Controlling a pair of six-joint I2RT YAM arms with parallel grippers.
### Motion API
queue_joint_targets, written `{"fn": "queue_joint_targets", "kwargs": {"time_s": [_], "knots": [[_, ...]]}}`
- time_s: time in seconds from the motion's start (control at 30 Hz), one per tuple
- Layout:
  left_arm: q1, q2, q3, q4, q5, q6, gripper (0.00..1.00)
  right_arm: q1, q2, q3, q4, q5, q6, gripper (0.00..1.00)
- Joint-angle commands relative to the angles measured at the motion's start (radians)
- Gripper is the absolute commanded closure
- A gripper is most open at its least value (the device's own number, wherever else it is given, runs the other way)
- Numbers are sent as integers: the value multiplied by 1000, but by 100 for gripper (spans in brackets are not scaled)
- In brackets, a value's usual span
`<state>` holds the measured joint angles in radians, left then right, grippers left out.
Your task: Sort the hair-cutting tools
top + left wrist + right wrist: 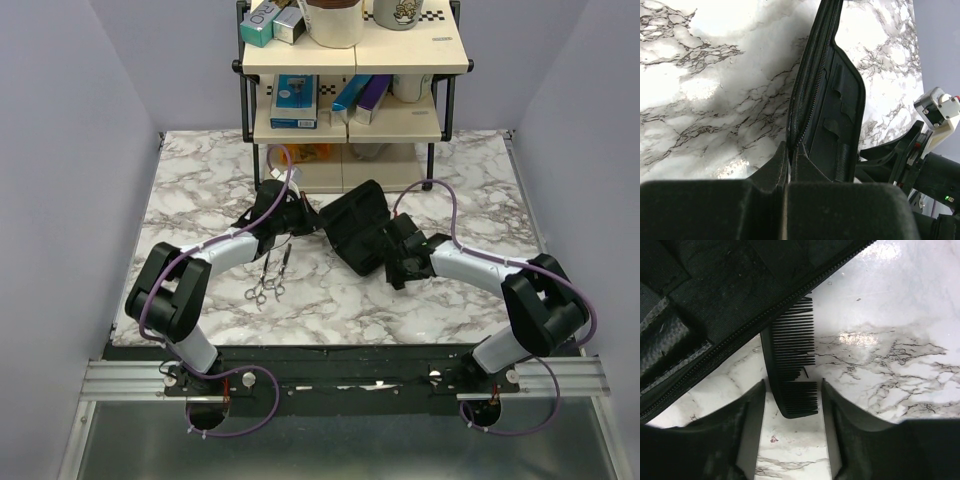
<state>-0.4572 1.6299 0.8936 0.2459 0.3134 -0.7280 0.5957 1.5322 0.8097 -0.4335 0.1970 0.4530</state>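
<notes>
The black folding pouch lies open at the table's middle. My left gripper is shut on its zippered edge, with both jaws pressed together on it in the left wrist view. My right gripper is open at the pouch's near right corner. In the right wrist view a black toothed comb lies flat on the marble between my open fingers, its far end under the pouch. Two slim silver scissors lie side by side near my left arm. The narrower comb is out of view.
A cream shelf rack stands at the back with a blue box, a purple box, cups and cartons. Grey walls close in the left and right sides. The right arm's gripper shows at the right in the left wrist view.
</notes>
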Motion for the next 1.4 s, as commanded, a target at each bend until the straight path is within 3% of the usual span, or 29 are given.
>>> {"fn": "queue_joint_targets", "kwargs": {"time_s": [0.0, 0.17, 0.5, 0.9, 1.17, 1.23, 1.37], "knots": [[5, -38, -7, 79, 41, -25, 100, 3, 26, -13, -1, -24, 24, 51], [6, -45, -24, 87, 46, -28, 100, 18, 20, -41, -14, -28, 38, 59], [5, -82, -67, 99, 50, -37, 100, 124, -41, -107, -70, -21, 148, 63], [2, -151, -183, 116, 81, -33, 100, 372, -254, -207, -227, 25, 384, 63], [-1, -205, -237, 101, 62, -21, 100, 575, -308, -205, -350, 56, 547, 64], [-1, -209, -240, 98, 59, -16, 100, 627, -305, -195, -394, 74, 601, 63], [-1, -211, -229, 75, 49, 2, 100, 702, -314, -144, -459, 136, 677, 49]]}}
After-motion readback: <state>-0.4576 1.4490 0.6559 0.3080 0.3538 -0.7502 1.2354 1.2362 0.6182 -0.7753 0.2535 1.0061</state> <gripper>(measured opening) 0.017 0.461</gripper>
